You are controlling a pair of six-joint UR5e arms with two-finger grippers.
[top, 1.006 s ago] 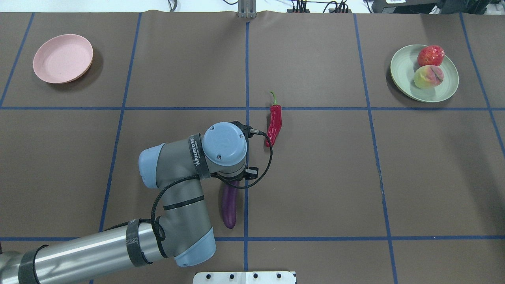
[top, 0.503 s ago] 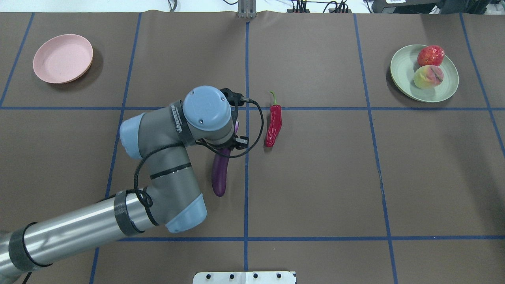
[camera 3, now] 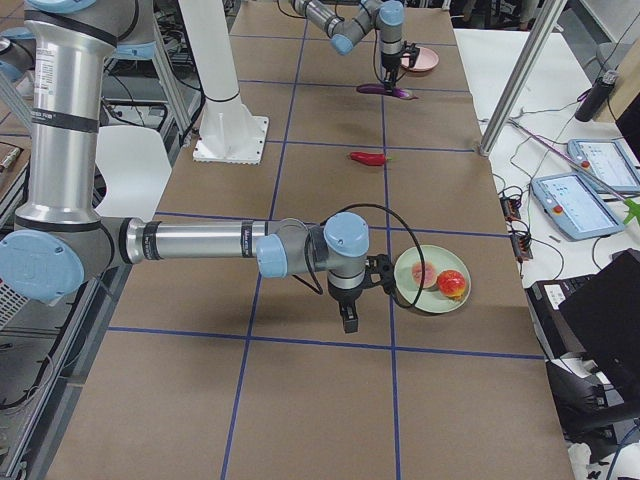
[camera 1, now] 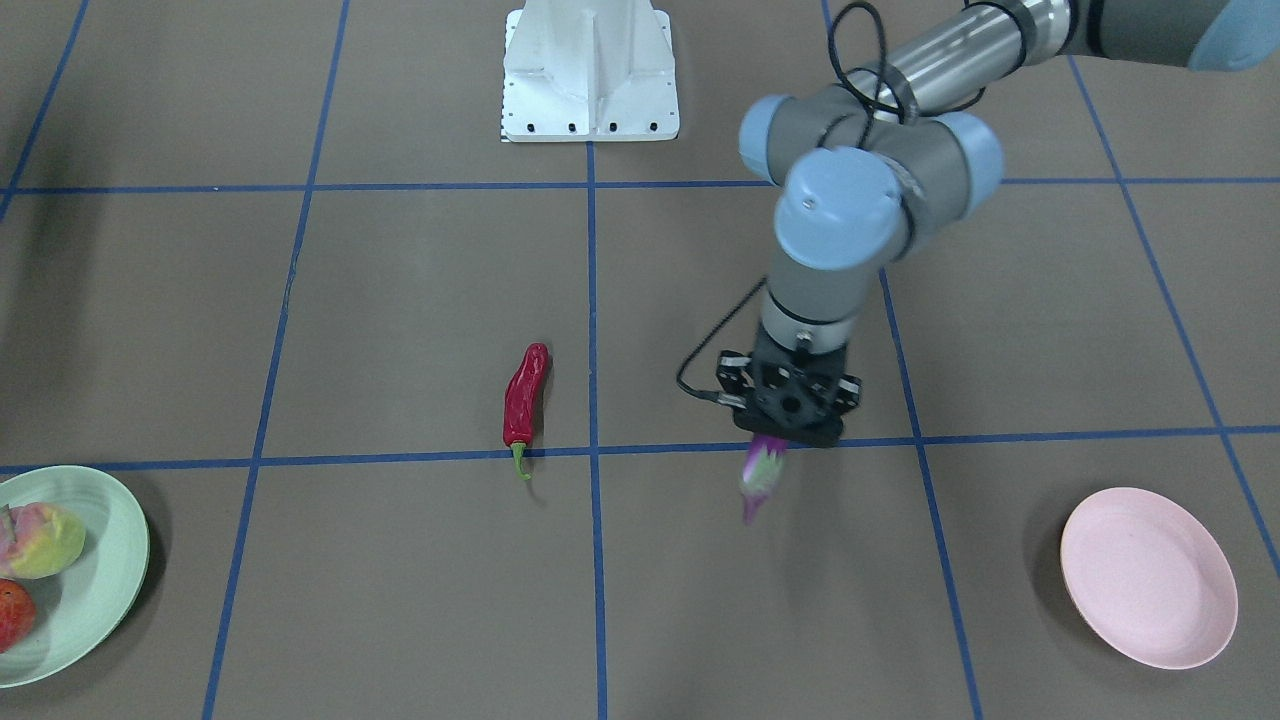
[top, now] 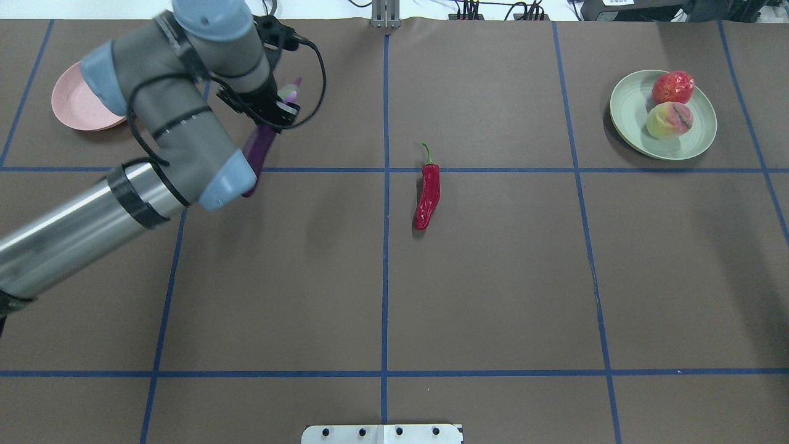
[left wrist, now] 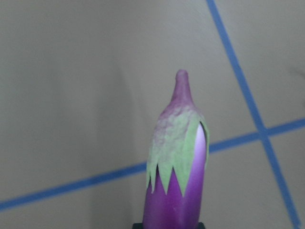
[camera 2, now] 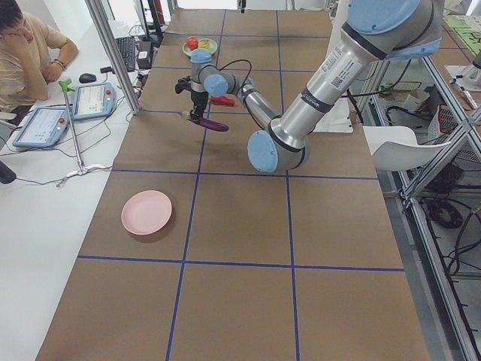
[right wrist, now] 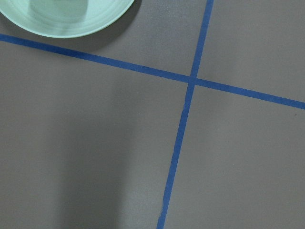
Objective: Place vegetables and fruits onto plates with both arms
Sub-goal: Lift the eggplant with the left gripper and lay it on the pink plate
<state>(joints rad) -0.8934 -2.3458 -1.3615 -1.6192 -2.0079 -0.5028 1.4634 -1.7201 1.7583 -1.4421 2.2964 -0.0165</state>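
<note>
My left gripper [top: 266, 118] is shut on the long purple eggplant [top: 259, 148] and holds it tilted above the table, just right of the pale pink plate [top: 71, 105]. From the front, the eggplant [camera 1: 760, 478] hangs under the left gripper [camera 1: 787, 438], stem end forward, as in the left wrist view [left wrist: 178, 167]. The red chili [top: 428, 194] lies near the table's middle. The mint green plate [top: 629, 111] holds the peach [top: 669, 119] and the bumpy red fruit [top: 673, 87]. My right gripper [camera 3: 347, 315] hovers beside the green plate [camera 3: 412, 290]; I cannot tell if it is open.
The white base block [top: 382, 433] stands at the near middle edge. Blue tape lines divide the brown table cover. An operator [camera 2: 22, 53] sits beyond the far side with tablets [camera 2: 94, 99]. An aluminium post [camera 2: 113, 53] stands at that edge.
My left arm has carried the eggplant from near the table's middle to the far left, close to the pink plate. The chili and the fruits on the green plate have not moved.
</note>
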